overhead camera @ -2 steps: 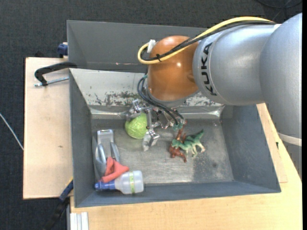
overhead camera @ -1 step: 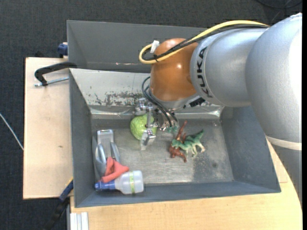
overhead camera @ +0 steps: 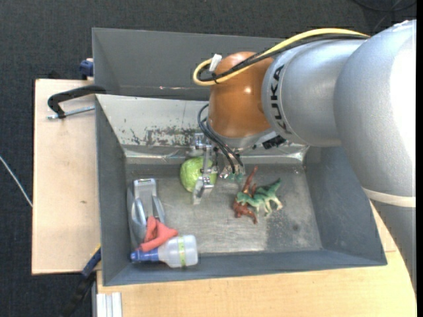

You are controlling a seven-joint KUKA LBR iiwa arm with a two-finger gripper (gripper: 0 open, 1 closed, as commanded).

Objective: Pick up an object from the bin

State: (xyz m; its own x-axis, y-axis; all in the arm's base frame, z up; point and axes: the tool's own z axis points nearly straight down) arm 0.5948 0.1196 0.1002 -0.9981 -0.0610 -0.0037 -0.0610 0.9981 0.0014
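Note:
My gripper [overhead camera: 213,182] hangs low over the bin floor near the back wall, below the orange wrist cover, and looks open with nothing between its fingers. A light green ball [overhead camera: 190,174] lies just to its left, against the silver left finger [overhead camera: 201,185]. To the right of the gripper, a small green toy dinosaur [overhead camera: 266,194] and a red-brown one [overhead camera: 244,207] lie tangled together on the floor, a short way apart from the fingers.
At the bin's front left lie a clear plastic bottle with a blue cap [overhead camera: 173,251], a red piece [overhead camera: 157,232] and a clear plastic package [overhead camera: 141,203]. The arm covers the bin's back right.

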